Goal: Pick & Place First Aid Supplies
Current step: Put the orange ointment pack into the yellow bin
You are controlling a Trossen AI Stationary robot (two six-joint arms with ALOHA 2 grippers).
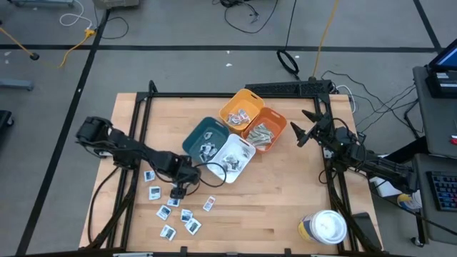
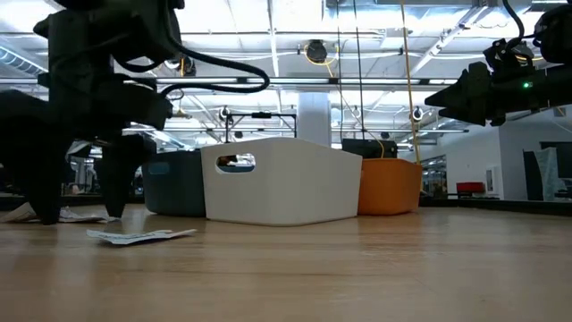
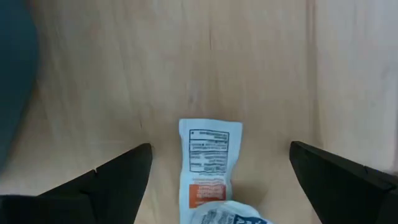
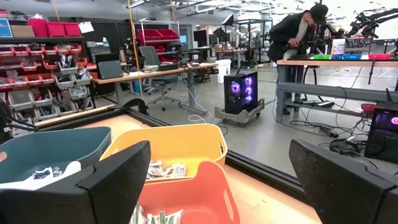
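The left gripper (image 1: 184, 187) hangs low over the light wooden desk (image 1: 271, 207), just in front of the teal plastic bin (image 1: 201, 136), its two dark fingers (image 3: 115, 180) spread wide and holding nothing. In the left wrist view a small flat white packet with black print and an orange band (image 3: 209, 160) lies on the wood between those fingers, untouched, with another packet overlapping its near end. More tiny white square packets with blue or red marks (image 1: 178, 214) are scattered on the desk just beside and in front of the left gripper.

Four bins sit clustered at the middle of the desk: the teal one, a white plastic bin (image 1: 238, 158), a yellow plastic bin (image 1: 241, 107) and an orange plastic bin (image 1: 268, 128). All four already hold supplies.

The right gripper (image 1: 303, 133) waits raised above the desk to the right of the orange bin, its fingers (image 4: 112, 180) also wide apart and empty. A round white-lidded tub (image 1: 327, 227) stands near the desk's front right corner.
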